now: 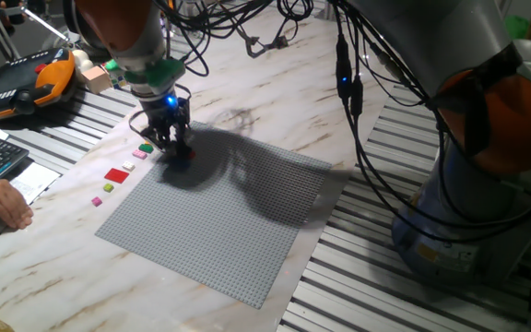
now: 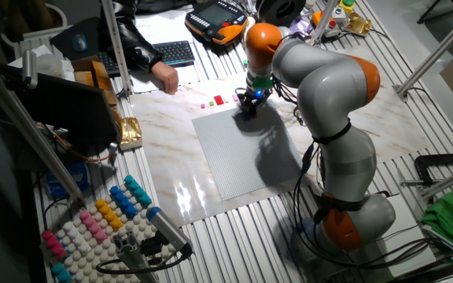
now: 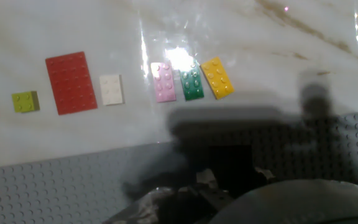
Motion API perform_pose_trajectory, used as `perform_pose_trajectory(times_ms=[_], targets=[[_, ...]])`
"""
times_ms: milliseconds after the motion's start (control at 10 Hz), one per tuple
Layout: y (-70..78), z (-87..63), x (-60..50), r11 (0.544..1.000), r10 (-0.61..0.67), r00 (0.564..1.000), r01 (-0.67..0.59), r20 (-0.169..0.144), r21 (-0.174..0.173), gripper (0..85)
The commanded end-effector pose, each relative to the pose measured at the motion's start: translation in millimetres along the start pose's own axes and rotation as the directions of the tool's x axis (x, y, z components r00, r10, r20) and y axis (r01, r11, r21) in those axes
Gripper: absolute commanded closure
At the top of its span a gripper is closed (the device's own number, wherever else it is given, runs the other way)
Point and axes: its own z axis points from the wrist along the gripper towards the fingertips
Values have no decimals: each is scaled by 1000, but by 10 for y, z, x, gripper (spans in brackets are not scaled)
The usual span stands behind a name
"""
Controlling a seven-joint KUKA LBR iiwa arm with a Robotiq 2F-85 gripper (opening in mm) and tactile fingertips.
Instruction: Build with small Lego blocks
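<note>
Progress: early | large grey studded baseplate [image 1: 219, 217] looks mostly bare | small coloured plastic Lego blocks [image 3: 166, 81] lie unused beside its edge | hand [image 1: 175, 148] at baseplate corner, finger state cannot be told.

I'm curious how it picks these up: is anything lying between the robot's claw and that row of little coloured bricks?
Nothing visible does. The gripper sits over the grey baseplate's edge, and only bare marble separates it from the small bricks.

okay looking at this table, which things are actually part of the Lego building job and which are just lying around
Part of the job:
red block
white block
pink block
green block
yellow block
lime block
grey baseplate
gripper

Just lying about:
keyboard
orange handheld controller
</note>
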Motion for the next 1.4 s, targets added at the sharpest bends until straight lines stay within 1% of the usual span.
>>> perform_pose_trajectory(times_ms=[0, 100, 200, 400, 600, 700, 900, 1300], targets=[[3, 8, 11, 1000, 1, 1000, -1, -5, -5, 843], [20, 30, 48, 1000, 3, 1000, -3, -1, -2, 843], [24, 33, 56, 1000, -9, 1000, 9, -1, 7, 843], [26, 35, 58, 999, -35, 999, 35, -13, 8, 843], [28, 44, 58, 999, -49, 999, 49, -16, 5, 843], [28, 49, 60, 998, -61, 998, 61, -15, 9, 843], [31, 57, 71, 997, -75, 997, 75, -22, 8, 843], [21, 86, 74, 997, -81, 996, 81, -26, 8, 843]])
